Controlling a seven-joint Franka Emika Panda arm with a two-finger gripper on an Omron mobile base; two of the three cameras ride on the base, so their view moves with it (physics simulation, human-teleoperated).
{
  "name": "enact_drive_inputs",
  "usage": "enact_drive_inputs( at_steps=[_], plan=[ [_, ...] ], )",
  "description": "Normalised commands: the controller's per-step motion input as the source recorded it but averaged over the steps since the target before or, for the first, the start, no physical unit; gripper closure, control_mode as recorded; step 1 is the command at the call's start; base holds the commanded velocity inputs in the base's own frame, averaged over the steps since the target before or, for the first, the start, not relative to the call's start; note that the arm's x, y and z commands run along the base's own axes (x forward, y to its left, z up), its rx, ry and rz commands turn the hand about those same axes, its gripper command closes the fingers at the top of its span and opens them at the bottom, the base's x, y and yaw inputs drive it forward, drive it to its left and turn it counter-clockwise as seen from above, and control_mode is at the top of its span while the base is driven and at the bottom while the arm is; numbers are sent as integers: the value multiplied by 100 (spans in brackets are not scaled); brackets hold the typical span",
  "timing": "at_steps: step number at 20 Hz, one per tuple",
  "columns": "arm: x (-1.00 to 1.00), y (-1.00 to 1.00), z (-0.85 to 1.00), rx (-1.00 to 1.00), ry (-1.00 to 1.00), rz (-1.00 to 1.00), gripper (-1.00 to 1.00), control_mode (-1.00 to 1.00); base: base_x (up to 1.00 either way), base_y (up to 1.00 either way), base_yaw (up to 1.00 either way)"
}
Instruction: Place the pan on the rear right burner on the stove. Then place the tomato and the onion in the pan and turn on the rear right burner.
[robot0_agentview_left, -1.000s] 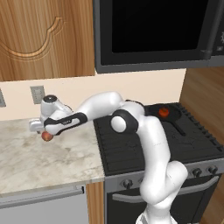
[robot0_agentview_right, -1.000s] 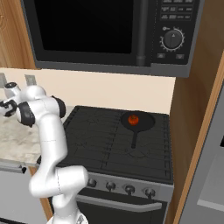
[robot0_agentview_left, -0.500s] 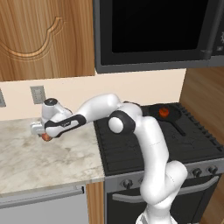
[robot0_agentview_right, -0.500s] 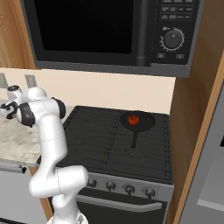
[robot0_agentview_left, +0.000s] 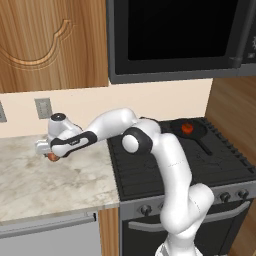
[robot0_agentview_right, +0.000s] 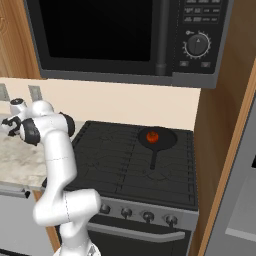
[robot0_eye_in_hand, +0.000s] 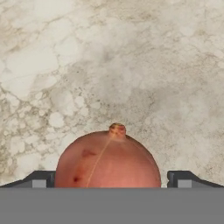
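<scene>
Arm lowered; jaws spread wide, straddling smooth peach-pink onion (robot0_eye_in_hand: 108, 158) on mottled marble counter (robot0_eye_in_hand: 131, 65).

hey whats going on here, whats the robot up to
The arm is stretched out left over the marble counter, its open gripper straddling the onion, fingertips on either side, not closed. The pan already sits on the stove at the rear right burner, with the tomato in it.
</scene>
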Motion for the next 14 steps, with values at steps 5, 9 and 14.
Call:
enact_drive_inputs(
  at_steps=[5, 9, 14],
  plan=[
    [0, 0, 0, 0, 0, 0, 100, -100, 0, 0, 0],
    [0, 0, 0, 0, 0, 0, 100, -100, 0, 0, 0],
    [0, 0, 0, 0, 0, 0, 100, -100, 0, 0, 0]
  ],
)
